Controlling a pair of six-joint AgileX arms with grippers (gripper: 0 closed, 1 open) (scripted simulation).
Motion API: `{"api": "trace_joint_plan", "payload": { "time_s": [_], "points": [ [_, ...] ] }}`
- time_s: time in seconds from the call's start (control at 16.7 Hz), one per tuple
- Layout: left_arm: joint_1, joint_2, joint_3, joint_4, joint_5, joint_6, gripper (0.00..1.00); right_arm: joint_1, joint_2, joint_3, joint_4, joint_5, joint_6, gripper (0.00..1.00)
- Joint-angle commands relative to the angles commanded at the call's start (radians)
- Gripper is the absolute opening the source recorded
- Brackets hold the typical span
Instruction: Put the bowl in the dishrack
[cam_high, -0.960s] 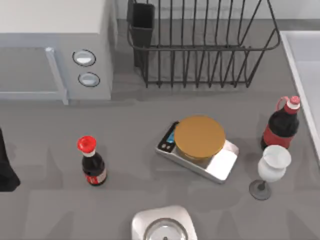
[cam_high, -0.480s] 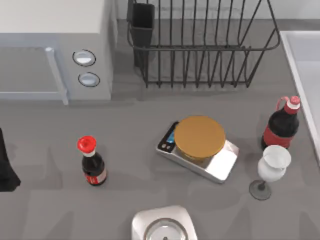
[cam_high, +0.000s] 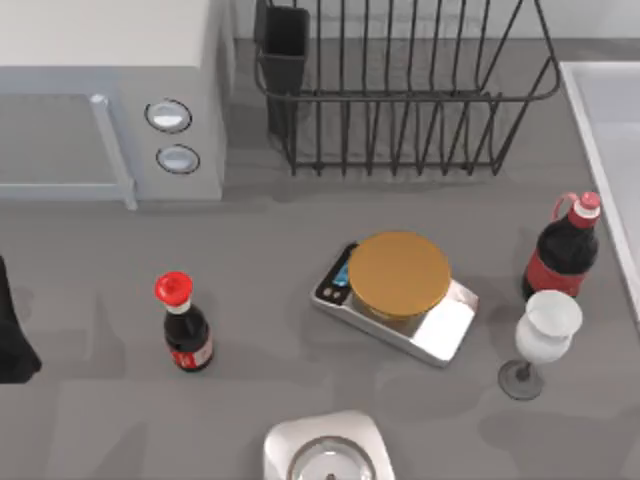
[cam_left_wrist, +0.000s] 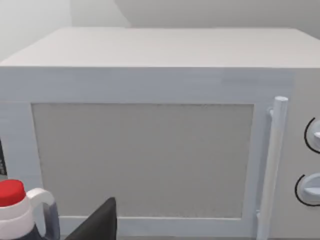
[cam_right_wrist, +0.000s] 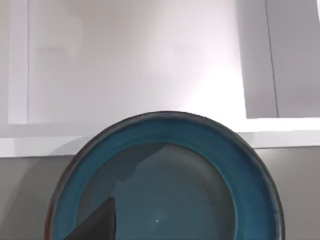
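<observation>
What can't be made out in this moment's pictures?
- Bowl, right wrist view: its near part runs off the picture's edge; what it rests on cannot be told.
- Left arm, top view: cut off by the left edge.
- Dishrack, top view: far side cut off.

Even, bright, diffuse light from above leaves only soft, faint shadows on the bench (cam_high: 260, 280) beside the bottles and goblet (cam_high: 540, 340), with no blur anywhere but strong glare on the pale surface beyond the bowl in the right wrist view.
</observation>
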Motion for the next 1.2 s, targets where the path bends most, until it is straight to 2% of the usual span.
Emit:
{"api": "trace_joint_plan", "payload": {
  "time_s": [0.3, 0.54, 1.02, 1.2],
  "points": [
    [0.000, 0.000, 0.000, 0.000, 0.000, 0.000, 1.00, -0.145, 0.378, 0.289, -0.286, -0.003, -0.145, 1.00],
    [0.000, 0.000, 0.000, 0.000, 0.000, 0.000, 1.00, -0.216, 0.564, 0.437, -0.420, -0.010, -0.215, 1.00],
    [0.000, 0.000, 0.000, 0.000, 0.000, 0.000, 1.00, -0.227, 0.598, 0.464, -0.442, -0.011, -0.229, 1.00],
    [0.000, 0.000, 0.000, 0.000, 0.000, 0.000, 1.00, -0.226, 0.621, 0.412, -0.373, -0.012, -0.225, 1.00]
  ]
}}
